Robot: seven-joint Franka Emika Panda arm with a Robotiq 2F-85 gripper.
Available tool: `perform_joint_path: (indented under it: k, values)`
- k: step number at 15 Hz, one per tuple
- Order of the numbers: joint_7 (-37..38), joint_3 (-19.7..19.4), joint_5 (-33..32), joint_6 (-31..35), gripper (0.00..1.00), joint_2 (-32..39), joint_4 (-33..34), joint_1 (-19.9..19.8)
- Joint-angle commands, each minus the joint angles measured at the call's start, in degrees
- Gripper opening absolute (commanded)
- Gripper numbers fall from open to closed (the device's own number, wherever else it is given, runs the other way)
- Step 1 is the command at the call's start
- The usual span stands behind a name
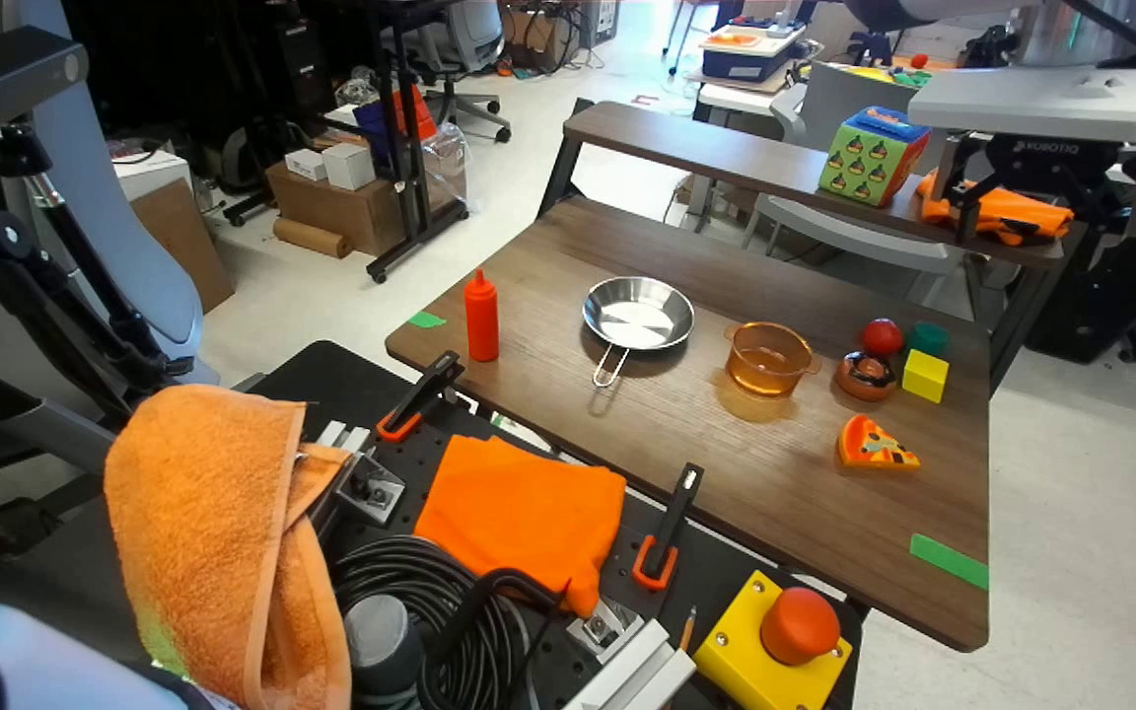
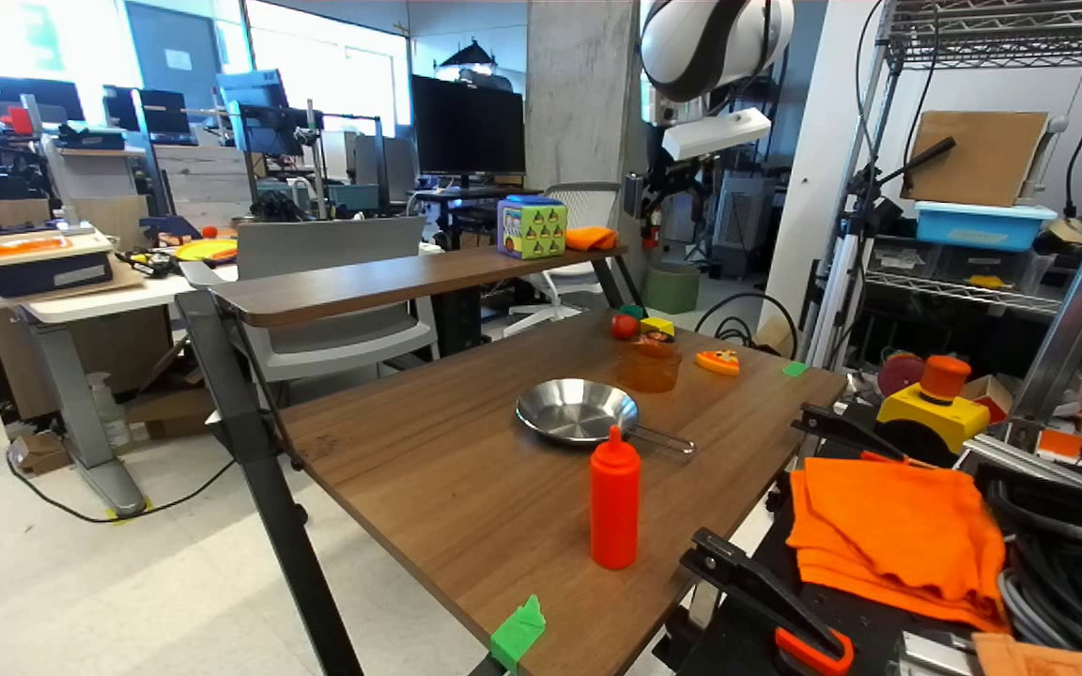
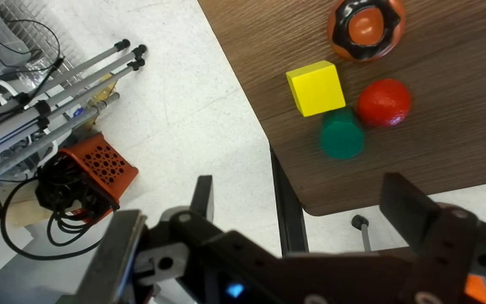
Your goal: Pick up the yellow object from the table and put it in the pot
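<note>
The fingers point(image 3: 407, 207) stand wide apart, holding nothing; in an exterior view the yellow block point(image 1: 924, 376) sits toward the right end of the counter point(image 1: 745, 473), right of the amber pot point(image 1: 770, 360) (a round brown toy point(image 1: 865, 379) lies between them).

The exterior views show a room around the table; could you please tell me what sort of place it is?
Most likely a robotics lab: there is a robot arm, a yellow box with a red button, and a large black screen beyond.

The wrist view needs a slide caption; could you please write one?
Open, empty jaws, with a yellow cube, a green piece and a round red object near the table corner.
</note>
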Motion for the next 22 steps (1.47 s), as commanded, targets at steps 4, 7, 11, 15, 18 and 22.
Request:
perform_joint_path:
  k: [4, 7, 11, 15, 18, 22]
  values:
    - [-0.06, -1.55, -2.84, 11.43, 1.00, -4.74, -9.89, 1.10]
    - [1.00, -2.52, -4.50, 14.31, 1.00, -5.72, -12.53, 1.93]
    - [0.39, -2.07, -4.36, 11.71, 1.00, -4.73, -11.14, 1.73]
    - [-5.05, 1.21, -0.72, 7.77, 1.00, -2.39, -7.47, -1.01]
    - [-6.71, 2.67, 1.18, 5.72, 1.00, -0.91, -5.29, -1.97]
    - [-3.77, 2.25, 3.47, 1.90, 1.00, 2.05, -1.04, -1.38]
